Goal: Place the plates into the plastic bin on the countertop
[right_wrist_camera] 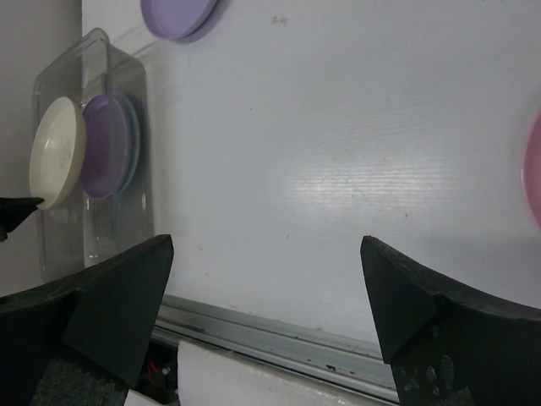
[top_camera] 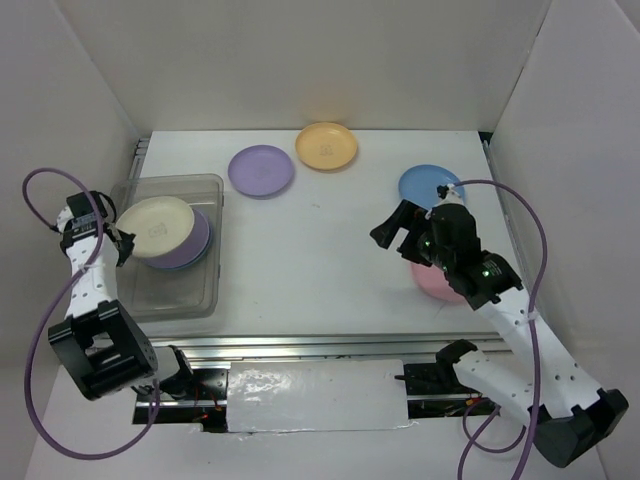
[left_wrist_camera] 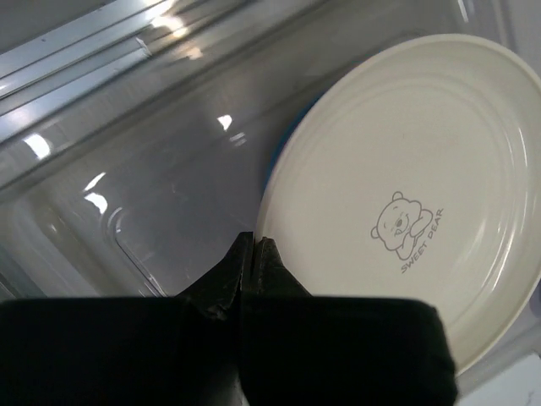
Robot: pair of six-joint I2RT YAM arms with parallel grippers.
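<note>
The left gripper seems to pinch the cream plate by its rim, tilted over a lilac plate in the bin. Let go crooked, it could slide and lean against the wall. The right gripper hangs spread wide.

Bright, even light (glare on plastic bin).

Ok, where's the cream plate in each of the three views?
Top external: cream plate, left side, in the clear bin.
Left wrist: cream plate fills the right half.
Right wrist: cream plate at far left.
Shared landmark: the clear bin under it.
</note>
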